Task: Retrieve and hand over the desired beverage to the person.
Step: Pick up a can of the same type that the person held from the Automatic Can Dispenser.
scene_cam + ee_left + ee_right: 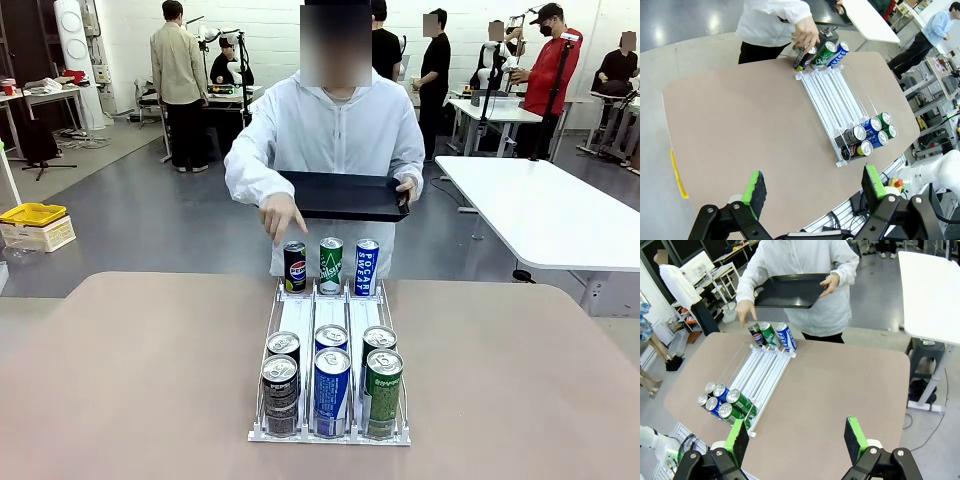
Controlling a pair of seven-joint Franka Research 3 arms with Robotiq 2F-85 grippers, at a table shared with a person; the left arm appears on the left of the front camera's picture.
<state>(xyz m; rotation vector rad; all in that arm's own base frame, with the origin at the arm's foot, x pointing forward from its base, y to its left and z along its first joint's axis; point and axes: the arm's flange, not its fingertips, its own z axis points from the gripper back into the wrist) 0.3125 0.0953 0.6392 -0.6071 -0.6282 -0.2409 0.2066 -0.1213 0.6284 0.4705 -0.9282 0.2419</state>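
Observation:
A clear rack on the tan table holds drink cans in three lanes. At its far end stand a black Pepsi can, a green can and a blue Pocari Sweat can. Black, blue and green cans crowd the near end, two per lane. The person in a white hooded jacket holds a black tray with one hand, while the other hand points down at the Pepsi can. My left gripper and right gripper hover open and empty, high above the table.
The tan table has bare room on both sides of the rack. A white table stands to the right behind the person. A yellow bin sits on the floor at far left. Other people work at benches in the background.

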